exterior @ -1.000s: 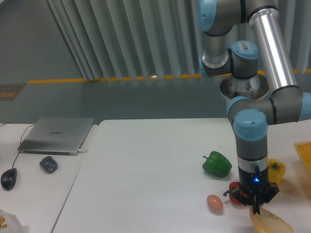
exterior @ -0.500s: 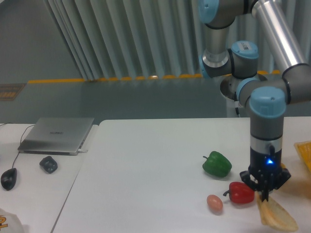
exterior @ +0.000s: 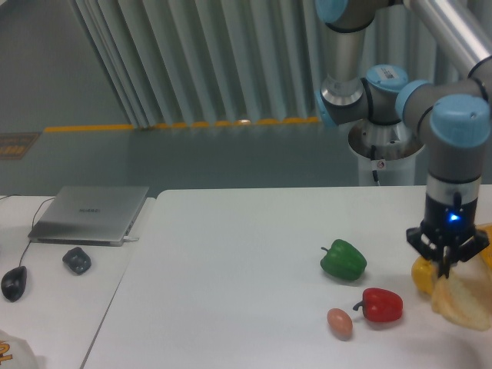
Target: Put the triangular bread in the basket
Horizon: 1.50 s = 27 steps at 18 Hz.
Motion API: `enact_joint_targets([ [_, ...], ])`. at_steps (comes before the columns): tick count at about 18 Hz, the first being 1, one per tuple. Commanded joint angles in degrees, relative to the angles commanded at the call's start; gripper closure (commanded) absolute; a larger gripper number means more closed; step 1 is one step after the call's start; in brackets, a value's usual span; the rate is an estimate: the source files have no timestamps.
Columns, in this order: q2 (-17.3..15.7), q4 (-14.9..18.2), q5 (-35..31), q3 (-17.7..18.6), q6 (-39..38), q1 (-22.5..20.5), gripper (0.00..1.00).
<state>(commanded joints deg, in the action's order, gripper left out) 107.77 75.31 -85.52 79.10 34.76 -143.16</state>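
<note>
Our gripper (exterior: 446, 267) is pinched shut on the top of the triangular bread (exterior: 463, 302), which hangs from it up off the worktop (exterior: 231, 292), near the right edge of the view. So we think the picking-up part is done.

Going from left to right on the worktop, we see the pink egg (exterior: 339, 322), the green pepper (exterior: 344, 260) and the red pepper (exterior: 382, 304), then the yellow pepper (exterior: 422, 275) just beside the bread.

We only see a little of the basket (exterior: 487, 234) at the far right. The bread is not in it yet. We think we must carry it over and let go.
</note>
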Motion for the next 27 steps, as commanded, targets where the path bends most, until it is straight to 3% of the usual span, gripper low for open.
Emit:
enact_joint_targets([
  [4,-1.6,-1.0,-0.1,-0.1,18.7,-4.0,0.97],
  [6,-1.4,-4.1,-0.1,0.2,26.8,-6.4,0.97],
  [11,-0.9,-6.0,-1.6,1.7,34.0,-9.1,0.97],
  [16,0.2,-5.7,-13.7,3.3,52.1,-9.7,0.97],
  [21,0.7,-7.4,-14.9,4.0,53.1,-9.9,0.94],
  [23,0.7,-7.4,-14.7,4.1,53.0,-10.6,0.87],
  [26,0.7,-7.5,-14.2,4.3,52.8,-11.2,0.59],
  [27,0.7,-7.6,-14.0,4.3,52.7,-11.3,0.54],
])
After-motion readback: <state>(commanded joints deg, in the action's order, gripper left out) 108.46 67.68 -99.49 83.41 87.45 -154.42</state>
